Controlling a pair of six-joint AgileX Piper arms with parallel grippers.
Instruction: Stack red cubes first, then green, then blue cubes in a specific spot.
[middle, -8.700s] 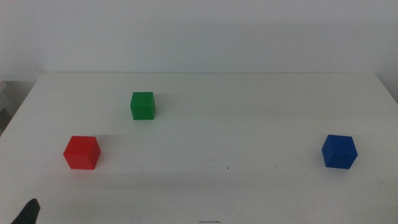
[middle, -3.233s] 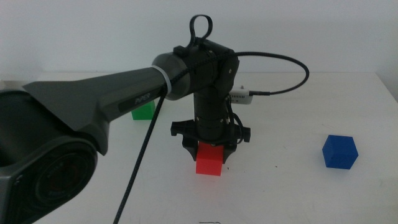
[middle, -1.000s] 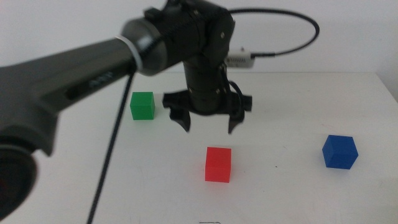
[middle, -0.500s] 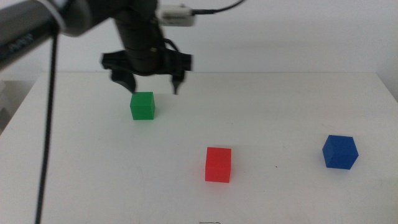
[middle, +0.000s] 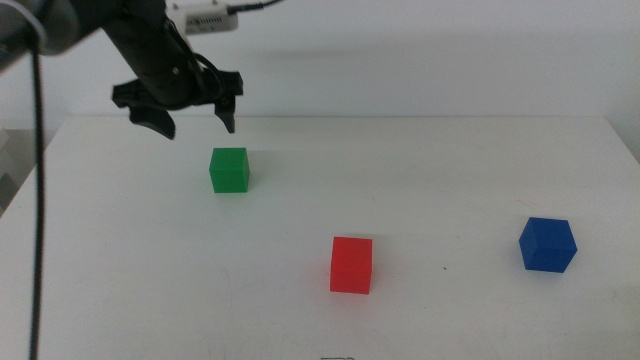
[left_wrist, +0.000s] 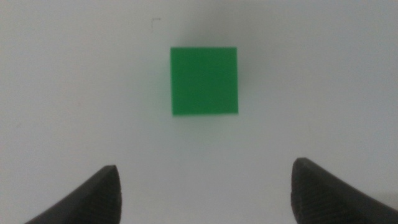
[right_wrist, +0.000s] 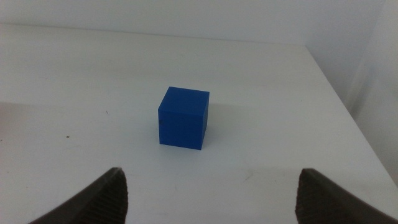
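White tabletop (middle: 430, 180) carries the green cube (middle: 229, 169) beneath the left gripper (middle: 180, 110), jaws spread wide and empty; descending off-centre, a jaw could nudge it aside instead of straddling it.

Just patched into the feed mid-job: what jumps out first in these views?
The left gripper hangs open above the far left of the table, just behind the green cube, which sits centred ahead of its jaws in the left wrist view. The red cube stands alone near the table's middle front. The blue cube sits far right, in front of the open right gripper, which is out of the middle view.
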